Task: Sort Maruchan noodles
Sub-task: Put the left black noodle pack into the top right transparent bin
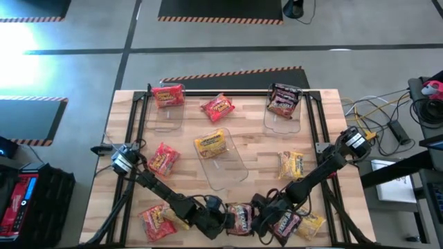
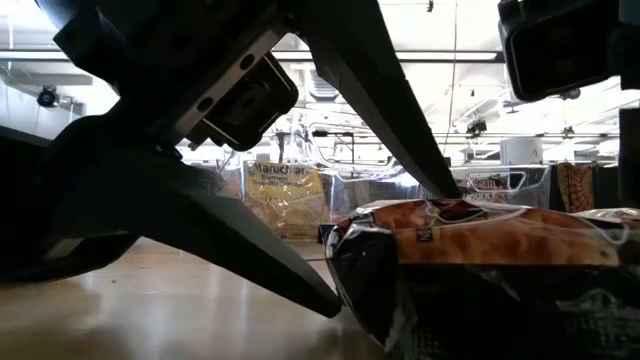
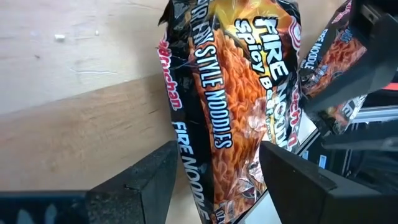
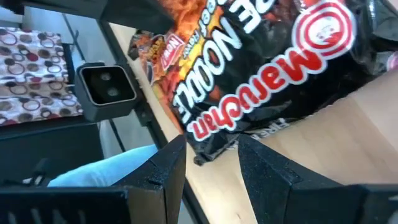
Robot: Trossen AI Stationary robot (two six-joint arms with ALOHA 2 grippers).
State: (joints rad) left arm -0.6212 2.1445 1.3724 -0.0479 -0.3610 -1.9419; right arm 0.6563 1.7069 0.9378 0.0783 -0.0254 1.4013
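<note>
Maruchan noodle packets in red, yellow and dark lie about the table. Two dark packets (image 1: 241, 218) (image 1: 285, 224) lie at the near edge. My left gripper (image 1: 223, 220) is open, slanting down from the table's left. Its fingers stand on either side of the left end of the first dark packet (image 3: 230, 93); in the low view one finger (image 2: 440, 185) is above the packet (image 2: 480, 260) and one (image 2: 300, 285) is low by the table. My right gripper (image 1: 265, 213) is partly closed, with a dark packet's sealed corner (image 4: 211, 148) between its fingertips. My left gripper's fingers (image 3: 286, 174) flank the dark packet's end, which lies flat on the table; I cannot tell whether they touch it. My right gripper's fingertips (image 4: 171, 158) are at the packet's corner; I cannot tell whether they touch it.
Three clear bins (image 1: 166, 116) (image 1: 225, 166) (image 1: 282, 119) hold a red, a yellow and a dark packet. Loose packets: red (image 1: 218, 107) (image 1: 163, 160) (image 1: 158, 223), yellow (image 1: 291, 164) (image 1: 311, 225). The two grippers are close together at the near edge (image 1: 228, 243).
</note>
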